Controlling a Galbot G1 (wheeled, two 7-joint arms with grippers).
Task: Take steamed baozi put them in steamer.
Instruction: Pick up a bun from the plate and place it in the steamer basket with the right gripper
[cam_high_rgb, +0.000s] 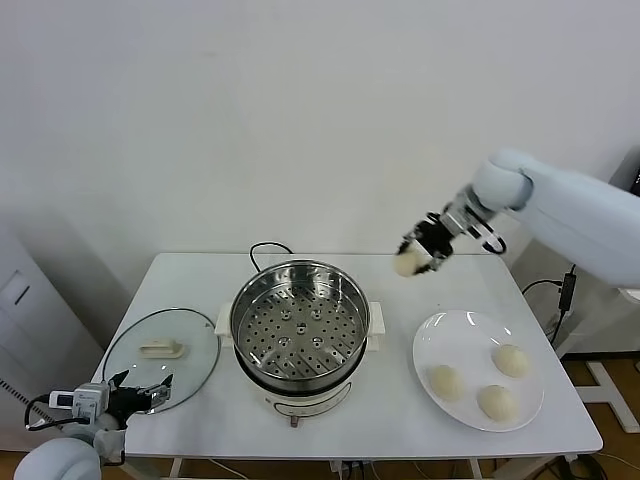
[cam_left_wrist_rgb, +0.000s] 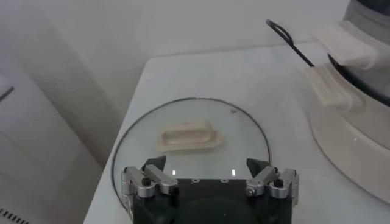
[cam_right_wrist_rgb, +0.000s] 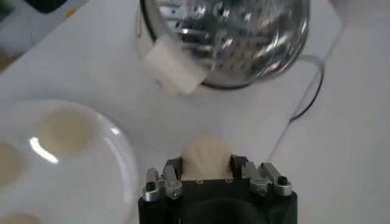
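Note:
My right gripper (cam_high_rgb: 418, 255) hangs above the table's back right, between the steamer and the plate, shut on one cream-white steamed baozi (cam_high_rgb: 406, 264). In the right wrist view that baozi (cam_right_wrist_rgb: 206, 155) sits between the two fingers of this gripper (cam_right_wrist_rgb: 207, 164). The shiny steamer (cam_high_rgb: 240, 312) stands mid-table on its white base, its perforated tray bare. Three more baozi (cam_high_rgb: 445, 380) lie on the white plate (cam_high_rgb: 455, 335) at the right. My left gripper (cam_high_rgb: 140, 390) waits open at the front left, over the glass lid's edge.
A round glass lid (cam_high_rgb: 195, 345) with a white handle lies flat left of the steamer, also in the left wrist view as the lid (cam_left_wrist_rgb: 244, 131). The steamer's black cord (cam_high_rgb: 265, 250) loops behind it. A wall rises close behind the table.

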